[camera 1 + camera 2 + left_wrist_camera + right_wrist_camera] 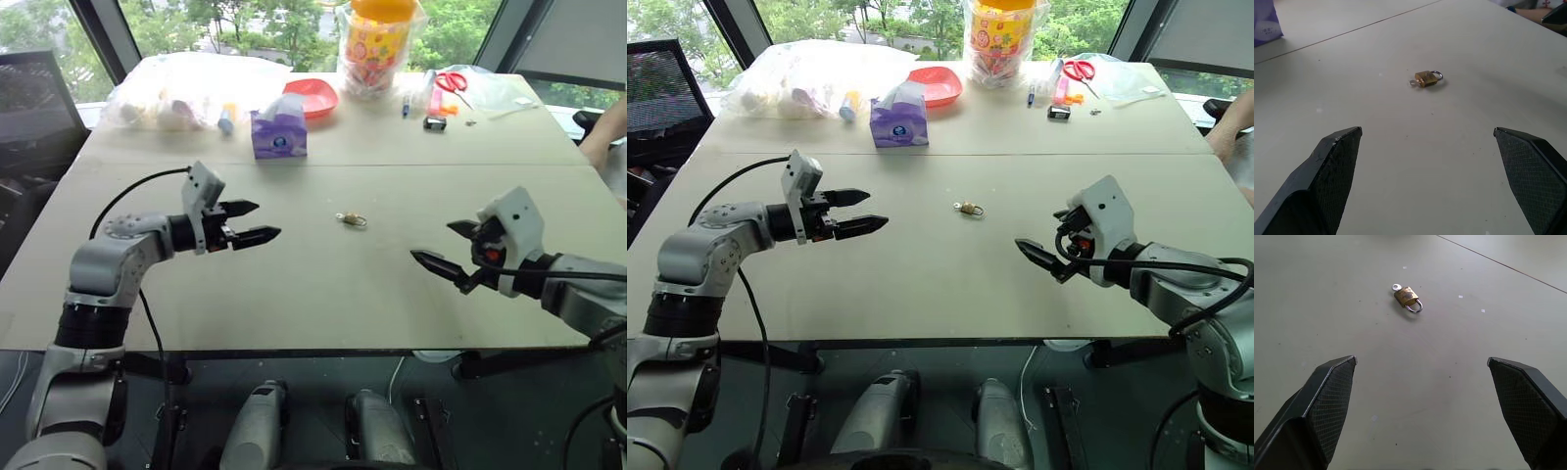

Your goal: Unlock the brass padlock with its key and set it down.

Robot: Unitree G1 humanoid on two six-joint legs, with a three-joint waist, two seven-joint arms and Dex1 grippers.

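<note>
Padlock: brass padlock (351, 219) lies flat mid-table (323, 294), between both claws, key in its base.
Claws: left claw (253, 221) and right claw (453, 249) released, empty.
Handling: light, rigid, slippery (judged); pinch the body's flat faces.

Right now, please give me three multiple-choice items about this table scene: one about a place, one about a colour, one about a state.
1. Where does the brass padlock lie?
A. On the table between the two grippers
B. Inside the red dish
C. In the left gripper

2. What colour is the tissue box?
A. Green
B. Purple
C. Black

3. How do the fingers of the left gripper and right gripper stand?
A. Both shut
B. One shut
C. Both open

Key: 1 A, it rests on bare tabletop; 2 B, its sides are purple; 3 C, gaps show between the fingers.
</note>
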